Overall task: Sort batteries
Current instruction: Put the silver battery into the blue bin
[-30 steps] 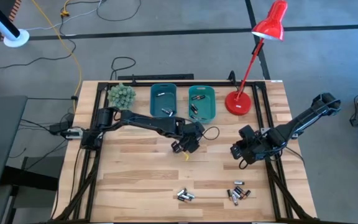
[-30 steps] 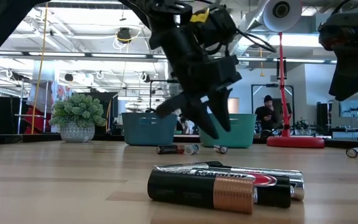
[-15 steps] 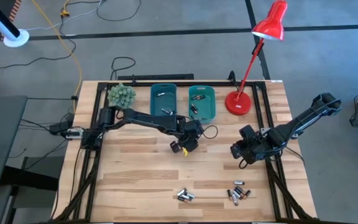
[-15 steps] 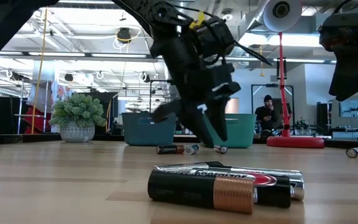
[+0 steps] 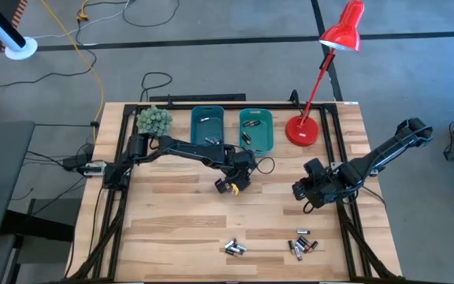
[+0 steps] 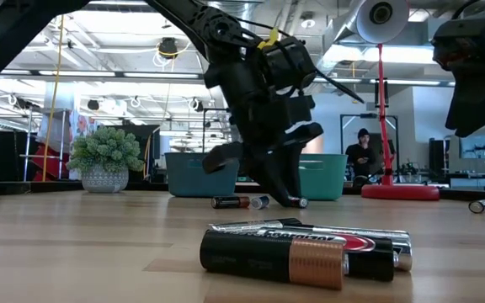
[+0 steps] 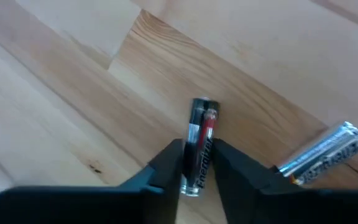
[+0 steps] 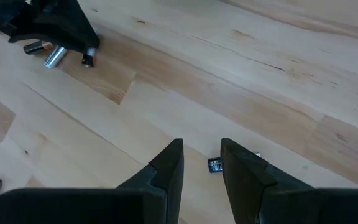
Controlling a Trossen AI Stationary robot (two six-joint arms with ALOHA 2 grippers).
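**Observer:** High view first: how far along are you?

**Operator:** I'm partway. The two teal bins (image 5: 207, 128) at the far edge of the tabletop (image 5: 172, 221) are each holding a few batteries (image 5: 247, 136) already, but two clusters are waiting at the near edge (image 5: 235, 248), and a couple more are lying mid-table under my left gripper (image 5: 235, 183). So I'm judging most of the sorting is still to do.

**Observer:** Is that gripper holding anything?

**Operator:** From above I can't tell. The left wrist view is settling it: the fingers (image 7: 166, 163) are closing around a dark-and-red battery (image 7: 199, 144) lying on the wood, touching or nearly so, and it isn't lifted. A silver battery (image 7: 325, 154) is lying just beside it.

**Observer:** And the right arm?

**Operator:** The right gripper (image 5: 306, 192) is waiting right of centre, fingers parted on nothing; its wrist view is showing a small dark object (image 8: 215, 164) on the tabletop between them. The low view is adding the near pile (image 6: 306, 250) up close.
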